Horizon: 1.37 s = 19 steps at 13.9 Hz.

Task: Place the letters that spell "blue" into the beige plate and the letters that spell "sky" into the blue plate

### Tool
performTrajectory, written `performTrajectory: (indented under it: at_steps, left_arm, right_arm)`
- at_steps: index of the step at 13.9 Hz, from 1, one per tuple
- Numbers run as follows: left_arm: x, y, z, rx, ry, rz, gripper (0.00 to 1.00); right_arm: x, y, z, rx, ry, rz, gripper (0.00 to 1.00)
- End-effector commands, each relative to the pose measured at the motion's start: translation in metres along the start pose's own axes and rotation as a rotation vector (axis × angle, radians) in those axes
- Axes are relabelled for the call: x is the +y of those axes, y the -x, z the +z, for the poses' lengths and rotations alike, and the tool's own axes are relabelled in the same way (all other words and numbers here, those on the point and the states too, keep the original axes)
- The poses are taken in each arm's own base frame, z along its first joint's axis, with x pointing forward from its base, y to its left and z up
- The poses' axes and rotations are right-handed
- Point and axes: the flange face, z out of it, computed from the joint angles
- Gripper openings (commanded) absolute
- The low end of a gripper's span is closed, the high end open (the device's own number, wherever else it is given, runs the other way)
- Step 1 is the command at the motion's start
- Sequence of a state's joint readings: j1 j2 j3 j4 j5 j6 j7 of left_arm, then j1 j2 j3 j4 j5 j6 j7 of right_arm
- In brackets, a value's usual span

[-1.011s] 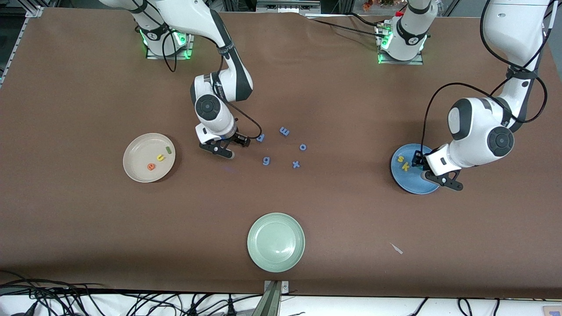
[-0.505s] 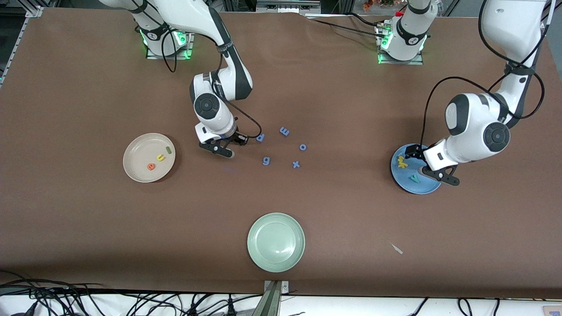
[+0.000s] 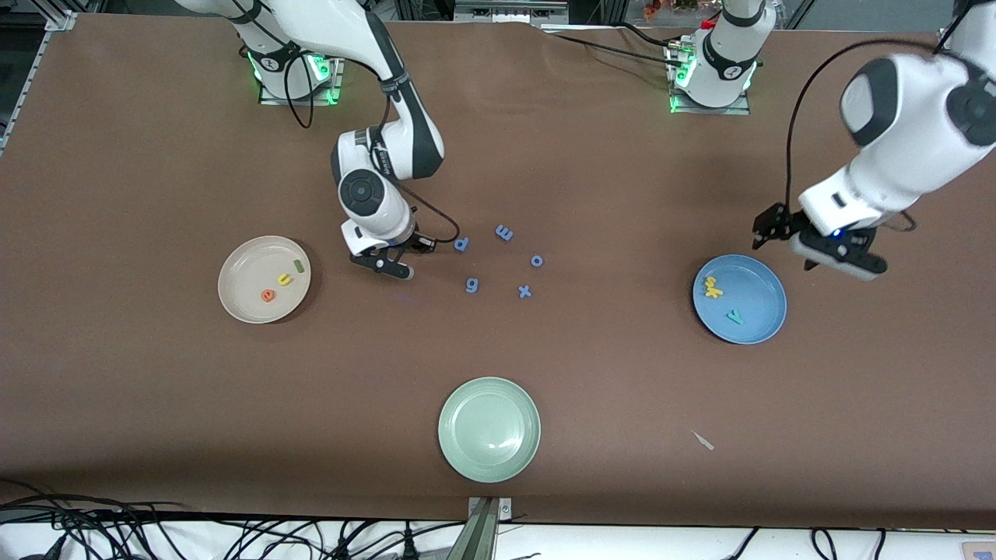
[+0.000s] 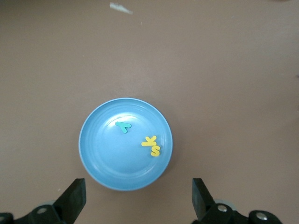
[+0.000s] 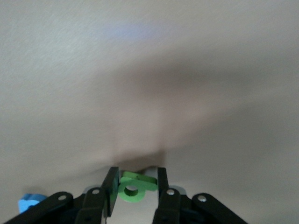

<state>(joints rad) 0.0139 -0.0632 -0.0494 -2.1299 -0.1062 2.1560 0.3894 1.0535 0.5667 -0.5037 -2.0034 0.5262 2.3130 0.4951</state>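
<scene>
The beige plate [image 3: 243, 264] holds the orange "e" [image 3: 268, 295], yellow "u" [image 3: 285, 279] and green "l" [image 3: 299, 266]. My right gripper [image 3: 387, 266] is down at the table between this plate and the blue letters. In the right wrist view its fingers [image 5: 112, 186] are pinched on the green "b" [image 5: 135, 189], which the front view hides. The blue plate [image 3: 759, 288] [image 4: 107, 158] holds the yellow "s" [image 4: 155, 150], the yellow "k" [image 4: 149, 141] and the teal "y" [image 3: 733, 316] [image 4: 123, 126]. My left gripper [image 3: 844, 264] [image 4: 138, 198] hangs open and empty, high over the table beside that plate.
Blue letters lie mid-table: "p" [image 3: 461, 244], "m" [image 3: 504, 232], "o" [image 3: 537, 260], "g" [image 3: 471, 285], "x" [image 3: 525, 292]. A pale green plate [image 3: 489, 429] sits near the front edge. A small white scrap [image 3: 704, 440] lies nearer the camera than the blue plate.
The left gripper opened, left the teal "y" in the blue plate, then rose and drew back toward its base. The right gripper's fingers closed in on the green "b".
</scene>
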Motion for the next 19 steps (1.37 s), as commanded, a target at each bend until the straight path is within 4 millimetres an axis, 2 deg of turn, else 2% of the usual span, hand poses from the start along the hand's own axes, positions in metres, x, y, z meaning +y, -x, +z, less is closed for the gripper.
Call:
performTrajectory:
  at_steps: [1, 3, 7, 10, 12, 13, 14, 15, 17, 19]
  left_arm:
    - [0.0, 0.015, -0.052, -0.002, -0.024, -0.001, 1.0]
    - [-0.01, 0.014, -0.085, -0.048, -0.003, -0.024, 1.0]
    - [-0.027, 0.017, -0.138, -0.072, -0.011, -0.051, 1.0]
    - [-0.031, 0.019, -0.177, -0.101, -0.041, -0.054, 1.0]
    - [-0.03, 0.017, -0.188, -0.135, -0.028, -0.103, 1.0]
    - [-0.03, 0.011, -0.18, -0.151, -0.029, -0.159, 1.0]
    - [-0.032, 0.005, -0.17, -0.17, -0.024, -0.189, 1.0]
    - [-0.037, 0.004, -0.176, -0.158, -0.024, -0.197, 1.0]
    - [-0.032, 0.0, -0.176, -0.175, -0.02, -0.193, 1.0]
    - [-0.019, -0.001, -0.175, -0.209, -0.012, -0.175, 1.0]
  right_arm:
    - [0.04, -0.027, -0.04, -0.053, -0.019, -0.075, 0.2]
    - [0.077, -0.051, -0.053, -0.082, -0.003, -0.122, 0.2]
    - [0.151, -0.096, -0.073, -0.067, 0.028, -0.165, 0.21]
    - [0.211, -0.127, -0.071, -0.073, 0.04, -0.219, 0.21]
    - [0.246, -0.142, -0.066, -0.083, 0.037, -0.242, 0.21]
    - [0.253, -0.144, -0.062, -0.089, 0.043, -0.235, 0.3]
    - [0.253, -0.144, -0.061, -0.09, 0.043, -0.216, 0.85]
    - [0.248, -0.144, -0.065, -0.082, 0.041, -0.226, 1.0]
    - [0.23, -0.146, -0.084, -0.116, 0.021, -0.257, 1.0]
    - [0.207, -0.149, -0.118, -0.169, 0.007, -0.256, 1.0]
